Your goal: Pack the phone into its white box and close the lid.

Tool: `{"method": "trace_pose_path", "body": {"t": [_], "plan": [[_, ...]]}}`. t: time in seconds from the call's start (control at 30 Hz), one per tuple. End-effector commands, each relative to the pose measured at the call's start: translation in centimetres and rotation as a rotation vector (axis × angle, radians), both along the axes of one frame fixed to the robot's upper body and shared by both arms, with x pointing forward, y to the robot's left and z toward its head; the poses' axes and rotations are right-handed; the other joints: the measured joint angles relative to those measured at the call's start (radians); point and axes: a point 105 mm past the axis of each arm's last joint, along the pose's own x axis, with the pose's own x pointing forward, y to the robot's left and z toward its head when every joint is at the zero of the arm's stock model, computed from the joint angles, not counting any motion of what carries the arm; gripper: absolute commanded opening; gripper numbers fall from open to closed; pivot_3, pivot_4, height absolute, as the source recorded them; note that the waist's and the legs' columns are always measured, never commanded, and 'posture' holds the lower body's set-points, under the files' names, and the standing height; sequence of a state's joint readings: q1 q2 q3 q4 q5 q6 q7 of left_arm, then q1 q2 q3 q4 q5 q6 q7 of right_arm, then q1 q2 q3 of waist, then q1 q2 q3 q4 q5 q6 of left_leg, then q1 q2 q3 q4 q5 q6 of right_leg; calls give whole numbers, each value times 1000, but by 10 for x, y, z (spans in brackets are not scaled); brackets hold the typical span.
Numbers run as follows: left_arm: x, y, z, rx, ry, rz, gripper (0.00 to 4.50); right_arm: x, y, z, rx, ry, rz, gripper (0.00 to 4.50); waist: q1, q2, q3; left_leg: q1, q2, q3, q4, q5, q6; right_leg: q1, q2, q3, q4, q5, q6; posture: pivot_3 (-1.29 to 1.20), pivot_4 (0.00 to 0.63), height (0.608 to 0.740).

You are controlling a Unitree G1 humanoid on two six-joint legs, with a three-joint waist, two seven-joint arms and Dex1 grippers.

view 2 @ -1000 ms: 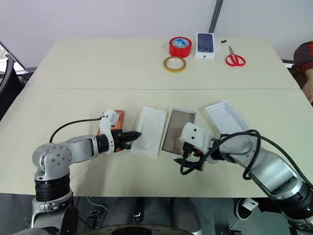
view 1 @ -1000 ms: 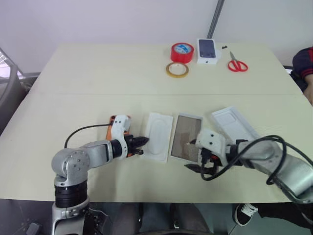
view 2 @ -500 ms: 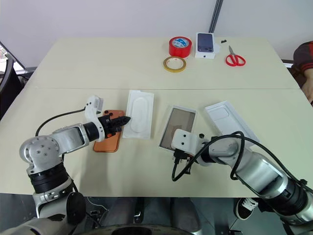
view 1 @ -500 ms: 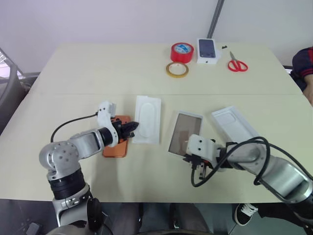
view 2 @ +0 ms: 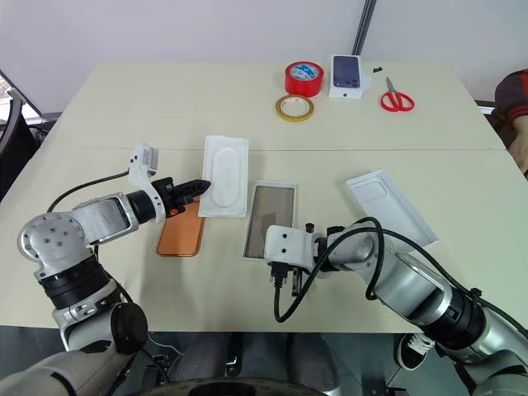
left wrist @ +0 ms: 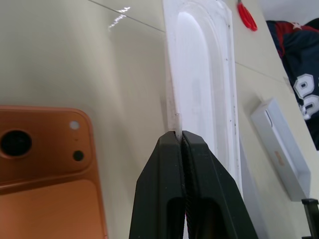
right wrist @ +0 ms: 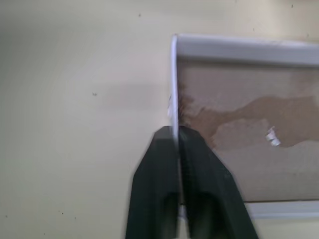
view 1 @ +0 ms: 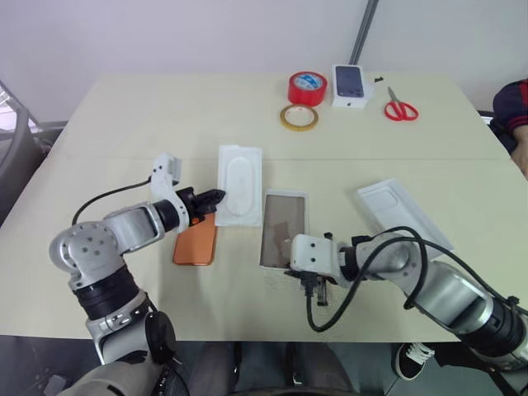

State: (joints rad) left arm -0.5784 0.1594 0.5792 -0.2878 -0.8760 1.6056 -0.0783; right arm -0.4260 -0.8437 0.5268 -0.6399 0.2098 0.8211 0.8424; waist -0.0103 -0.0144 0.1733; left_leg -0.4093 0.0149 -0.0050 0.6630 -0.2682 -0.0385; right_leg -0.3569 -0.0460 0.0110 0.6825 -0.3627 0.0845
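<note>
While tape rolls [view 1: 304, 101] sit apart, insert tray [view 1: 238, 185] separates phone [view 1: 196, 241] from white box [view 1: 282, 228].

Person [view 1: 513, 111] cropped at frame edge

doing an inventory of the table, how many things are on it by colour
white: 4 (insert tray, open box, lid, small phone box)
orange: 1 (phone)
red: 2 (tape roll, scissors)
yellow: 1 (tape ring)
total: 8
</note>
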Motion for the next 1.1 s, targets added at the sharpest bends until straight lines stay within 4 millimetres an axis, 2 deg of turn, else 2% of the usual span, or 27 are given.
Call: {"method": "trace_pose_path", "body": {"t": [0.03,0.17,0.27,0.37,0.6,0.7,0.87,0.9,0.97,1.1], "plan": [[-4,-11,10,3,-47,-40,0,4,-3,22,91,-47,-24,2293,0,0,0,0,0,0,0,0,0,0,0,0,0,0,0,0,150,740],[-11,-30,6,-8,-40,-103,0,22,-29,42,148,-100,-174,4285,1,0,0,0,0,0,0,0,0,0,0,0,0,0,0,0,150,740],[-19,-46,-4,9,-13,-151,0,31,-58,47,131,-116,-276,4285,3,0,0,0,0,0,0,0,0,0,0,0,0,0,0,0,150,740],[-24,-58,-12,21,18,-182,0,36,-77,46,101,-135,-332,4285,1,0,0,0,0,0,0,0,0,1,0,0,0,0,0,0,150,740],[-31,-72,-18,17,49,-217,0,41,-83,44,96,-156,-355,4285,-1,0,0,0,0,0,0,-1,1,0,1,0,0,0,0,0,150,740],[-35,-75,-19,29,52,-236,926,44,-82,45,105,-173,-360,4340,3,0,0,0,0,0,0,0,0,1,0,0,0,0,0,0,150,740],[-35,-71,-16,21,48,-236,3434,52,-81,51,126,-198,-372,4340,1,0,0,0,0,0,0,0,0,1,0,0,0,0,0,0,150,740],[-34,-68,-13,12,41,-229,3913,55,-79,53,137,-201,-379,4080,1,0,0,0,0,0,0,0,0,1,0,0,0,0,0,0,150,740],[-30,-60,-8,16,23,-213,3940,60,-76,56,164,-205,-394,3505,0,0,0,0,0,0,0,0,0,0,1,0,0,0,0,0,150,740],[-19,-32,4,83,-46,-130,3940,67,-55,59,227,-196,-399,1499,-5,0,0,0,0,0,0,1,-2,0,1,0,0,0,0,0,150,740]]}}
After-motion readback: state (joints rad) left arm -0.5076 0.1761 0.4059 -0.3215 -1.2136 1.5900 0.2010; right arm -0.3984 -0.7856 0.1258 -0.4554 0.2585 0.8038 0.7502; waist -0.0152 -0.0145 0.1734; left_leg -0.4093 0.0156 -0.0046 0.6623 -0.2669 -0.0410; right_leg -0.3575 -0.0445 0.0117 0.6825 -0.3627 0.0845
